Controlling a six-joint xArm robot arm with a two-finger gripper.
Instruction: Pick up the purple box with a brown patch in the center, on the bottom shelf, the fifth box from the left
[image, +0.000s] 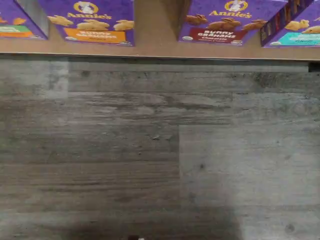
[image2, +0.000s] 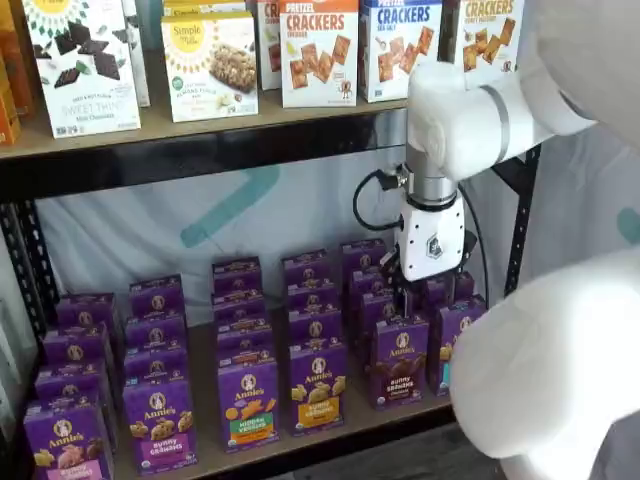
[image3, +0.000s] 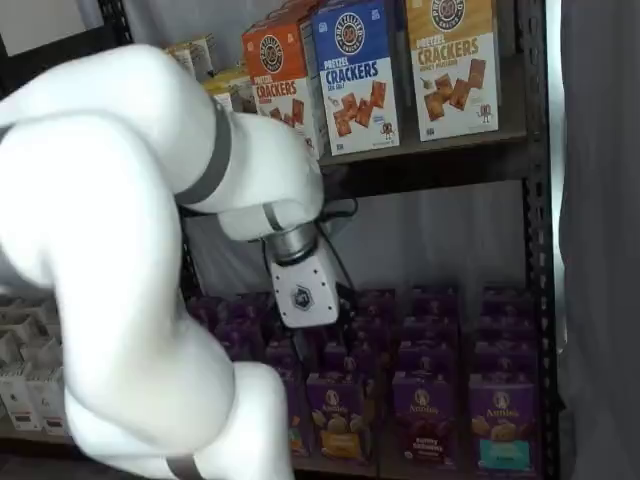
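The purple box with the dark brown cookie picture stands at the front of its column on the bottom shelf. It also shows in the other shelf view and in the wrist view, where the tan shelf board lies beside it. My gripper hangs from its white body above and in front of that box, over the floor before the shelf. It is open, holds nothing and touches no box.
An orange-band carton stands to the left of the purple box and a teal-band carton to its right. Cracker boxes fill the upper board. The black rack post stands at the right. My white arm fills the foreground. Grey plank floor lies below the shelf.
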